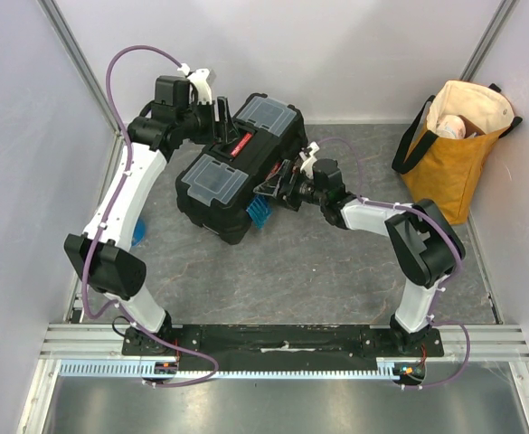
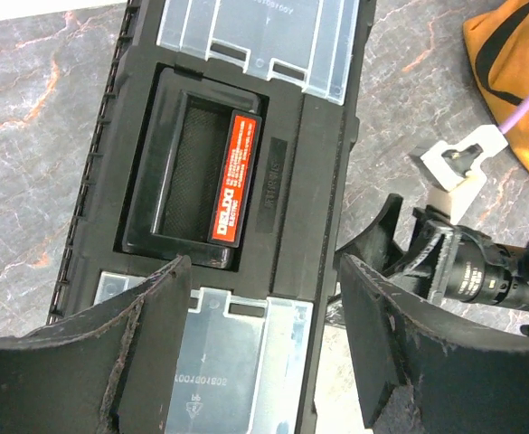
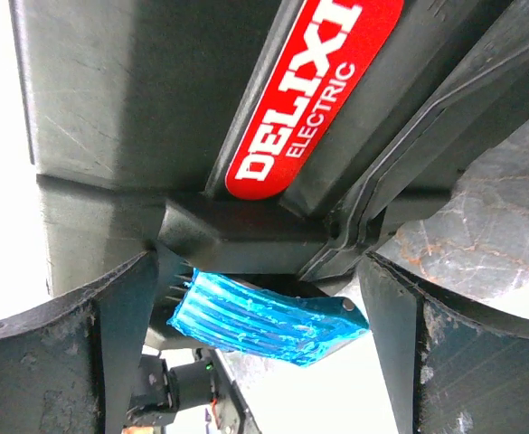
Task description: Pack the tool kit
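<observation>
The black toolbox (image 1: 237, 167) lies diagonally on the table with its lid down, a clear-lidded compartment (image 1: 217, 177) at each end. My left gripper (image 1: 221, 122) hovers open over the lid. In the left wrist view its fingers (image 2: 146, 344) frame the near clear lid (image 2: 232, 362), just below the recessed handle and its red label (image 2: 236, 179). My right gripper (image 1: 278, 185) is at the box's right side, open. In the right wrist view the blue latch (image 3: 264, 316) sticks out between its fingertips (image 3: 124, 334), under the red DELIXI badge (image 3: 309, 99). No loose tools show.
A mustard-yellow tote bag (image 1: 454, 154) stands at the back right, against the wall. A small blue object (image 1: 139, 233) peeks out behind the left arm. White walls close in the table on the left, rear and right.
</observation>
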Tool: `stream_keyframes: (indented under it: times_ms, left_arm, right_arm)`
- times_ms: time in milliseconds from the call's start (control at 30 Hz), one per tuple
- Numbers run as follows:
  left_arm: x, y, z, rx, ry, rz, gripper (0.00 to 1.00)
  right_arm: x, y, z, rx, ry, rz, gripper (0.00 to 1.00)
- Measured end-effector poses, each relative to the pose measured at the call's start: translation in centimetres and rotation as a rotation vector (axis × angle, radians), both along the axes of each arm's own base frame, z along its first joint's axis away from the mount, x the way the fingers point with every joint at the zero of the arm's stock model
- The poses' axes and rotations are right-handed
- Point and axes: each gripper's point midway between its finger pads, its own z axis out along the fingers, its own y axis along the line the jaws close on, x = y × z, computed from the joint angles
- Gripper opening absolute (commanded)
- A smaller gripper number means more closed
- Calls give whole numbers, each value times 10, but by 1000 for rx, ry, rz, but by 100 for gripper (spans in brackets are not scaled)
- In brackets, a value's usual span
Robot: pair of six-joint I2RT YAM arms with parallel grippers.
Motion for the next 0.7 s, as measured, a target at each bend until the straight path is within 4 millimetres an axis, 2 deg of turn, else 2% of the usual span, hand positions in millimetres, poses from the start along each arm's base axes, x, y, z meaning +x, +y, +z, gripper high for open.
stream_keyframes:
  times_ms: [333,433,533,600,667,700]
  left_arm:
    - [3,11,-9,39,13,56,73]
    - [7,22,-9,56,15,102,73]
    - [13,42,-9,49,23,171,73]
    - [18,63,-10,34,38,236,73]
    - [24,89,-11,14,56,314,73]
    - [25,99,-13,5,64,345,73]
  right_arm:
    - [7,-10,9,-30,-91,-44,98]
    - [7,-15,19,-53,-125,-55,98]
    - [6,-23,29,-98,-158,-79,96]
    - [7,-33,36,-145,-184,-106,84]
    - [7,-44,42,-202,-204,-143,61]
    - [8,-51,44,-236,-217,-162,45]
